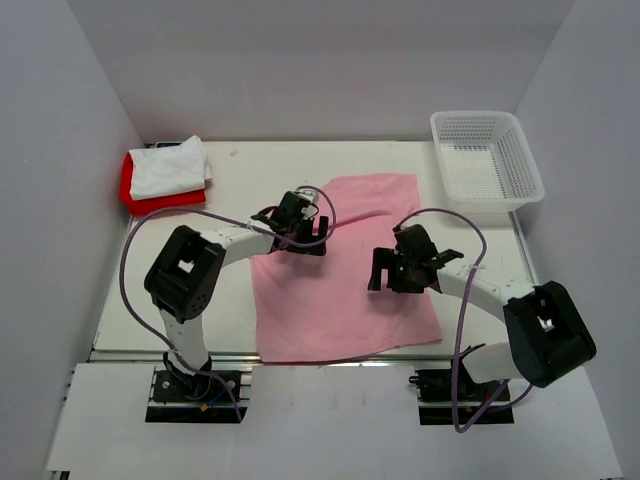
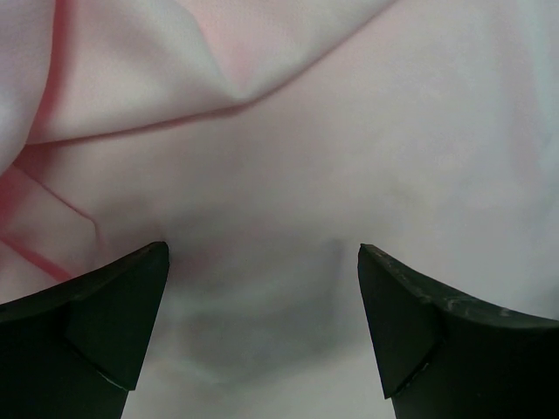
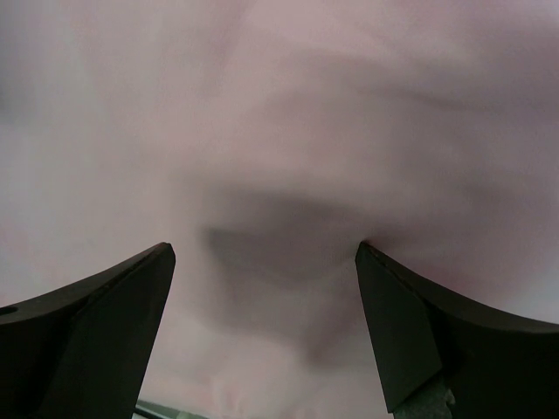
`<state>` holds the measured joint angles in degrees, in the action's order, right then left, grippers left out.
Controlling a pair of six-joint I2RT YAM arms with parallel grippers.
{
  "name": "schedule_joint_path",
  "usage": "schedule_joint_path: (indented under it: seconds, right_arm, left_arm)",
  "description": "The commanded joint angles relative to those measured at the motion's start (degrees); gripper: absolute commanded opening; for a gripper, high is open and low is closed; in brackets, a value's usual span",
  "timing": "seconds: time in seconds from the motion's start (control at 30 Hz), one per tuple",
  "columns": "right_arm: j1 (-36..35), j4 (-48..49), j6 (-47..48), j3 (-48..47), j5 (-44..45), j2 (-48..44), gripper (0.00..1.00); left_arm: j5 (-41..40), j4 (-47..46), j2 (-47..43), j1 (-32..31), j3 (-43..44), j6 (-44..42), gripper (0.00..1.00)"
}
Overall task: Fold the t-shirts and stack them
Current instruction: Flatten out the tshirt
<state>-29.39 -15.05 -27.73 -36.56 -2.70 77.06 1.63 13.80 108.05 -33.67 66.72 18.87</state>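
A light pink t-shirt [image 1: 330, 300] lies spread on the table in the middle. My left gripper [image 1: 298, 224] is open, low over its upper left part; the left wrist view shows pink cloth [image 2: 349, 157] with a fold between the spread fingers. My right gripper [image 1: 403, 268] is open, low over the shirt's right side; pink cloth [image 3: 288, 131] fills the right wrist view. A folded white t-shirt [image 1: 168, 167] lies on a folded red t-shirt [image 1: 145, 203] at the back left.
A white mesh basket [image 1: 487, 160] stands at the back right. White walls enclose the table on three sides. Purple cables loop from both arms.
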Motion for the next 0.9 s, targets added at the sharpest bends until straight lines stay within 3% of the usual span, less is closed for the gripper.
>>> schedule_joint_path:
  seconds: [0.0, 0.2, 0.37, 0.47, 0.63, 0.87]
  right_arm:
    - [0.0, 1.2, -0.7, -2.8, 4.6, 5.4, 0.9]
    - [0.3, 0.8, 0.4, -14.6, 6.1, 15.0, 0.9]
    - [0.6, -0.3, 2.7, -26.3, 5.8, 28.2, 0.9]
    - [0.7, -3.1, 4.7, -39.7, 6.3, 35.8, 0.9]
    - [0.6, -6.5, 9.4, -53.5, 5.4, 42.5, 0.9]
    - [0.6, -5.1, 16.6, -53.5, 9.8, 33.8, 0.9]
  left_arm:
    - [-0.4, 4.8, -2.5, 0.4, -7.4, 4.9, 1.0]
    - [-2.9, 4.7, -13.4, -1.1, -19.7, 13.5, 1.0]
    - [2.8, 4.7, -20.0, -2.6, -27.2, 16.1, 1.0]
    - [8.3, 4.7, -20.5, -5.5, -29.0, 16.6, 1.0]
    - [17.7, 1.8, -19.0, -10.6, -26.9, 13.0, 1.0]
    - [3.5, 13.5, -26.1, -13.9, -14.4, 8.4, 1.0]
